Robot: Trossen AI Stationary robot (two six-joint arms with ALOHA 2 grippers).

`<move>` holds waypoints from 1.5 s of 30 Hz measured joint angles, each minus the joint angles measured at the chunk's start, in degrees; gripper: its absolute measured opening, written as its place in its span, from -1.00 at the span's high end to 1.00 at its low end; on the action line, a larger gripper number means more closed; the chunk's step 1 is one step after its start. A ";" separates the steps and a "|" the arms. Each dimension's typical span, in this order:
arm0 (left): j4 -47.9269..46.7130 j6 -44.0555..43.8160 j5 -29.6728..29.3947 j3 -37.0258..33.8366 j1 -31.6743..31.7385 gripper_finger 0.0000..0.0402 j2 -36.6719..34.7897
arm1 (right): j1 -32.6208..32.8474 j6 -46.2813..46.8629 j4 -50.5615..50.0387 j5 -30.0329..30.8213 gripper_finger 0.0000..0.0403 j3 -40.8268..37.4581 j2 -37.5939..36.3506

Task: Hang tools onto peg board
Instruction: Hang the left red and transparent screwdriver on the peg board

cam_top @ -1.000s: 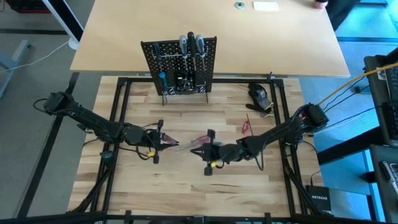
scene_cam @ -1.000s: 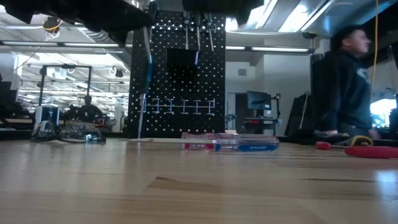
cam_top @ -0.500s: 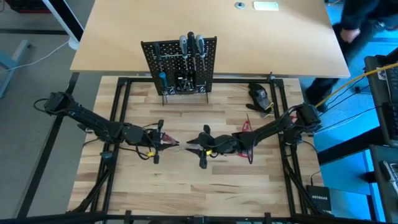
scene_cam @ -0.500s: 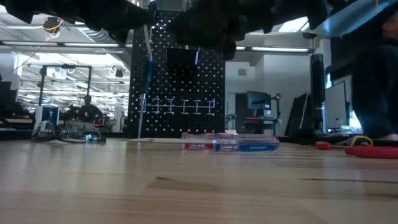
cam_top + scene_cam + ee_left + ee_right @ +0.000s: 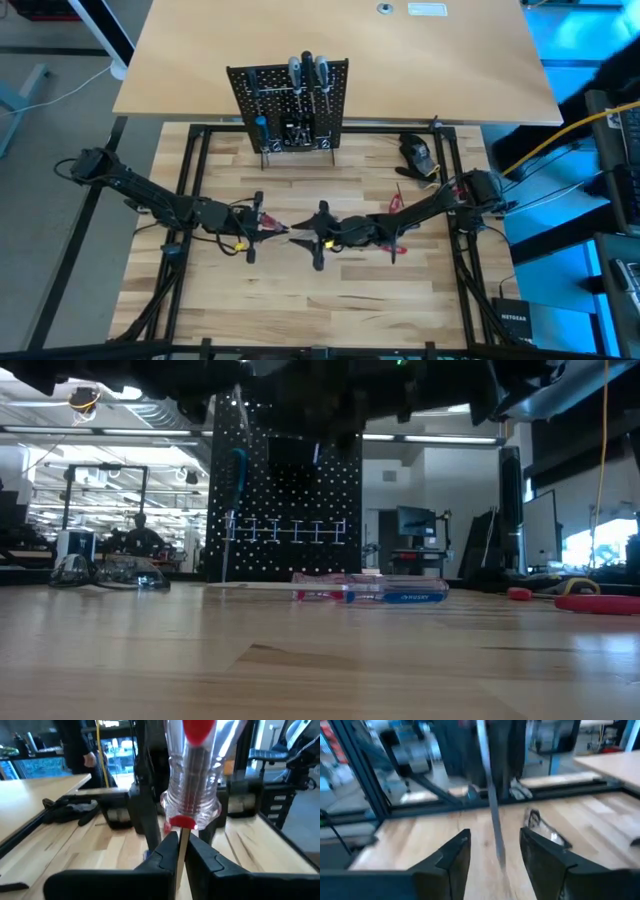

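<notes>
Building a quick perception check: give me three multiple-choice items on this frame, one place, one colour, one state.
1. Where is the peg board? A far edge of the wooden work surface B under the left arm C on the floor
2. Cap colour on the clear screwdriver handle? A green B red C yellow
3. Left gripper? A wide open B out of view C shut on the screwdriver shaft

A: stands upright beyond both arms.
B: red shows at both ends of the handle.
C: fingers pinch the shaft; right gripper stands open.

Overhead and table-level views share the peg board (image 5: 290, 105); wrist cameras close.
</notes>
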 joint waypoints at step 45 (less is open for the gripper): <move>-0.80 -3.65 -0.44 0.00 0.09 0.51 0.04 | 0.02 -5.07 -2.34 0.20 0.96 3.24 3.33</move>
